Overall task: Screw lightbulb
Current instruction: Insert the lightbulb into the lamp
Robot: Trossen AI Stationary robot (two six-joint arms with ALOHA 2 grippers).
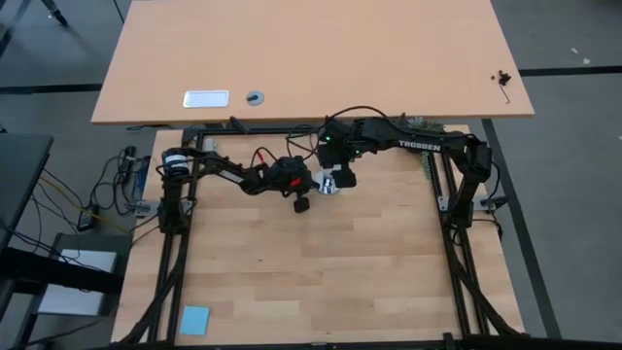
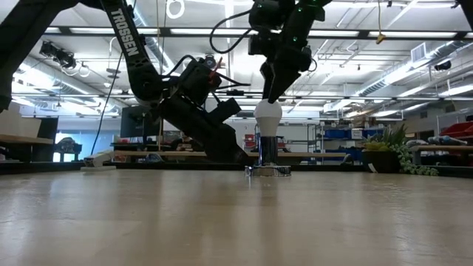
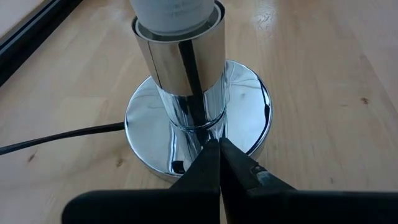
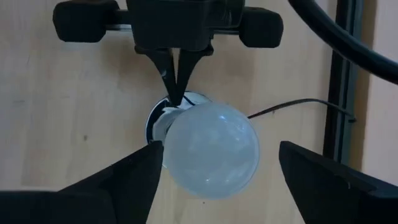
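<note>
The white lightbulb (image 2: 267, 114) stands upright in a chrome socket (image 3: 180, 62), which rises from a round mirror-bright base disc (image 3: 249, 106) near the table's far middle. My left gripper (image 3: 219, 149) is shut, low on the socket's left side. My right gripper (image 2: 272, 94) hangs open just above the bulb's crown, pointing steeply down. In the right wrist view its two fingers (image 4: 124, 180) show on either side of the bulb (image 4: 211, 149), and I see no touch. A black cord (image 3: 56, 137) leaves the base. My left gripper sets its shut fingertips (image 3: 208, 155) against the foot of the socket's stem (image 3: 199, 121), where it meets the base disc. The fingers come slanting down from the table's left side. The socket stands upright on the table.
A blue card (image 1: 194, 319) lies at the near left corner. A second, larger table (image 1: 311, 58) stands beyond the far edge. A plant (image 1: 428, 146) sits at the far right. The light wood table top (image 1: 321, 272) stretches bare toward the near edge.
</note>
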